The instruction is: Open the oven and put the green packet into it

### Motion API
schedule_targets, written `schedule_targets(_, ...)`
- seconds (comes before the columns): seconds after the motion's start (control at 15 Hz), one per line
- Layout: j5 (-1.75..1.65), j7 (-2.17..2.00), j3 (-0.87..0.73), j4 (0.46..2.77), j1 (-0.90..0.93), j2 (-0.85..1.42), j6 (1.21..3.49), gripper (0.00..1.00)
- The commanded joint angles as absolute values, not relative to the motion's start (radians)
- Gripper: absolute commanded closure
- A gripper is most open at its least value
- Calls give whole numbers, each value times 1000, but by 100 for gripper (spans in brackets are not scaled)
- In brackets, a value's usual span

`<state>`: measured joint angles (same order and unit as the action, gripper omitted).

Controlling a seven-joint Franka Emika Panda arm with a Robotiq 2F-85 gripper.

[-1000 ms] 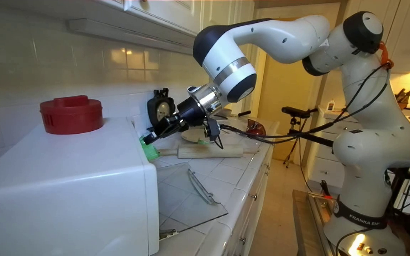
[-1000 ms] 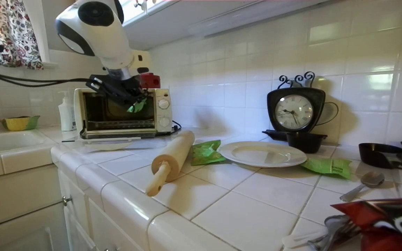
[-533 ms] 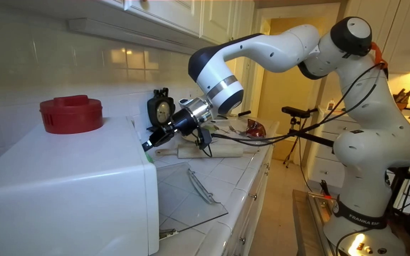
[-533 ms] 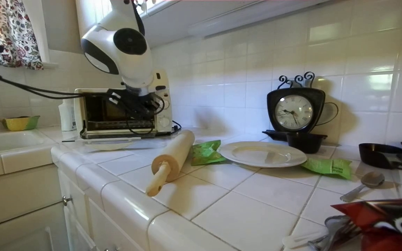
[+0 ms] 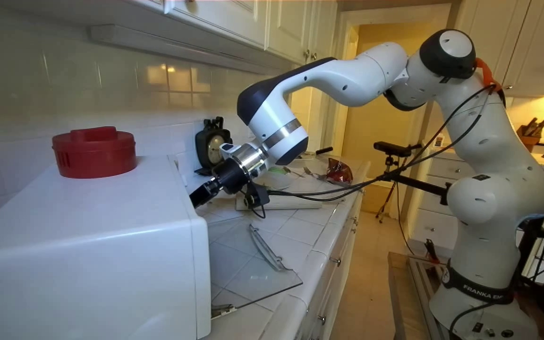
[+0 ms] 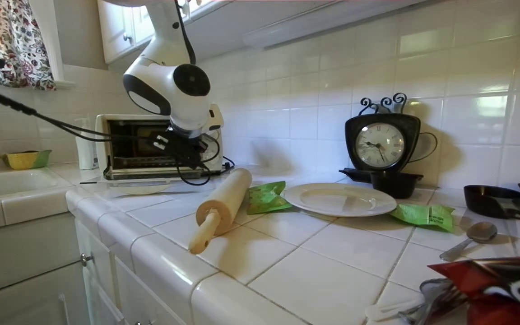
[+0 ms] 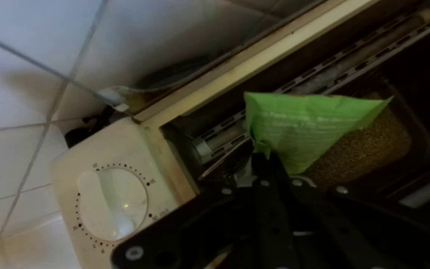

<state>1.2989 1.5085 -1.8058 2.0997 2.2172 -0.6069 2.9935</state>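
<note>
Your jaws are all but closed, w/ just a thin, bunched bit of the green packet [image 7: 301, 127] pinched in them & the rest fanning out loose beyond; in the wrist view it's across the mouth of the oven [image 5: 125, 255], which sits near left in an exterior view; can't tell how deep, as the pkt is hidden in both exterior views; the glass door [image 5: 243, 267] is already down, out over the bench [image 6: 327, 262], so prob. only the last push & release are left; main risk: grip's small, so if the free end snags on the pale rim [image 7: 267, 54] or what looks like a heater rod [image 7: 315, 83], the pkt could twist or pull out early; let go too near the front & it may slide onto the door; come down too low & you could lean on the glass & poss. crack it; drift left in the wrist view & you may knock the dial [image 7: 112, 203]; shove too hard & the oven could slide, jolting the red tub [image 5: 95, 153] on top; the pkt may also cling as you open, so chk before backing out.
</note>
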Motion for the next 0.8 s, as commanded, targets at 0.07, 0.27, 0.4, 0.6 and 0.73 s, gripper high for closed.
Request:
schedule_targets(0.07,1202,1512,-1867,2031,2310,-617,2970,100)
schedule_targets(0.27,1131,1523,-1893,1996,2351,-619,2948,100)
schedule_targets(0.4,959,1448,-1845,1997,2332,-685,2991,100)
schedule_targets(0.6,777,1315,-1834,2006,2320,-713,2978,73)
schedule_targets(0.73,665,1218,-1826,2018,2304,-726,2990,66)
